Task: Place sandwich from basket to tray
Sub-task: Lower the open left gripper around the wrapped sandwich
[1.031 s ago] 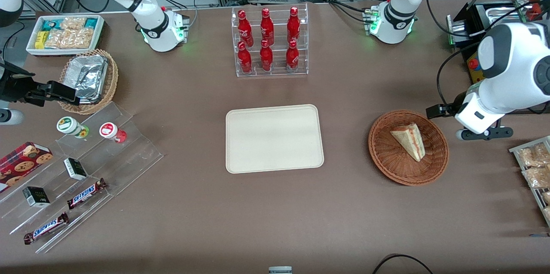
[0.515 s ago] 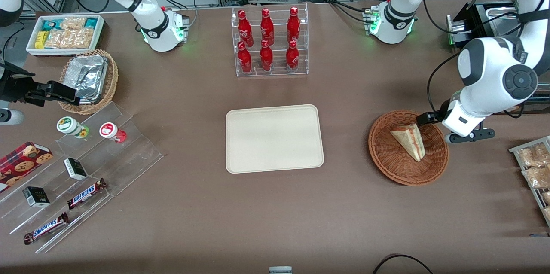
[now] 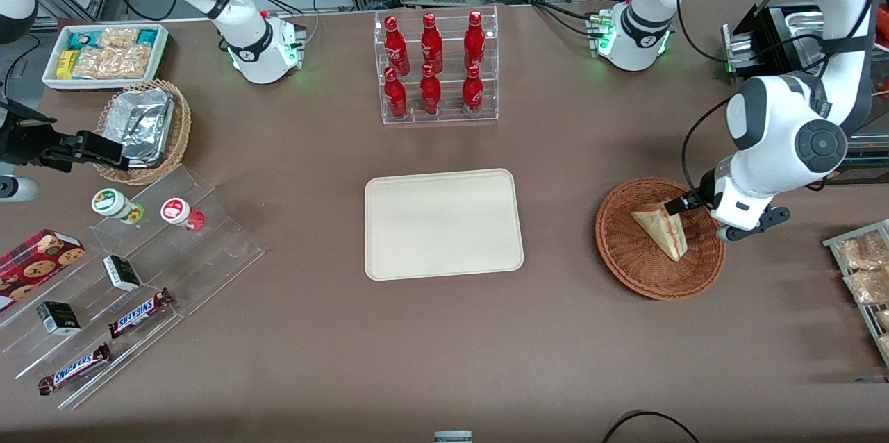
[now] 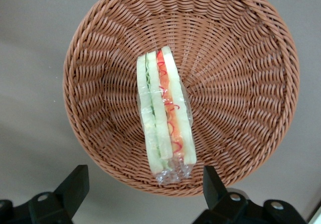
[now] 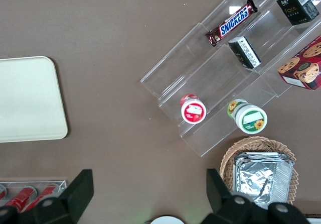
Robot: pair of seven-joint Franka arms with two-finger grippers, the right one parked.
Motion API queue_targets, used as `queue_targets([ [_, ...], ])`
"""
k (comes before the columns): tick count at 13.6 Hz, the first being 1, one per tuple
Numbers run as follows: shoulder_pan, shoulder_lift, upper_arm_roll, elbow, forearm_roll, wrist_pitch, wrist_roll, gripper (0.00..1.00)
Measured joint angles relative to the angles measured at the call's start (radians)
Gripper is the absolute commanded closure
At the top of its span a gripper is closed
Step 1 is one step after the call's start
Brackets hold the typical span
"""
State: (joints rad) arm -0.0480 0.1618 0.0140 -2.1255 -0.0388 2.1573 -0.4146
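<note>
— Black fingers, spread wide: my gripper [image 4: 145, 191] hangs open well above the sandwich [image 4: 164, 114], holding nothing. In the front view the gripper [image 3: 677, 207] sits over the thick end of the sandwich [image 3: 661, 226], at the part of the basket [image 3: 628, 255] farther from the camera.

— Where does the sandwich lie?

— In the middle of the basket [image 4: 235, 73], standing on edge, cut face up, so I can see pale bread with green and red filling between. It is wrapped in clear film.

— How will it handle?

— Light and soft, I judge. The bread should give under a hard squeeze, and the film looks slick, so it could slide. I would take it across the two bread faces, near the middle of the wedge, with a gentle close.

— Anything you can't see?

— The fingertips show in the wrist view, but I cannot say how much gap is left above the film. The arm's housing covers part of the basket rim from the front. The tray [image 3: 443, 223] lies bare, well apart toward the table's middle.
</note>
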Motion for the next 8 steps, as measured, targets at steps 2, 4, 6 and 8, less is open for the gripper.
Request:
queue_targets([
  [2,-0.002,0.012,-0.005,0.000,-0.001,0.017,-0.057,0.00],
  [4,-0.010,0.019,-0.007,0.000,-0.001,0.024,-0.109,0.00],
  [6,-0.024,0.026,-0.009,0.000,-0.001,0.041,-0.150,0.00],
  [8,-0.028,0.035,-0.010,0.000,-0.002,0.052,-0.165,0.00],
])
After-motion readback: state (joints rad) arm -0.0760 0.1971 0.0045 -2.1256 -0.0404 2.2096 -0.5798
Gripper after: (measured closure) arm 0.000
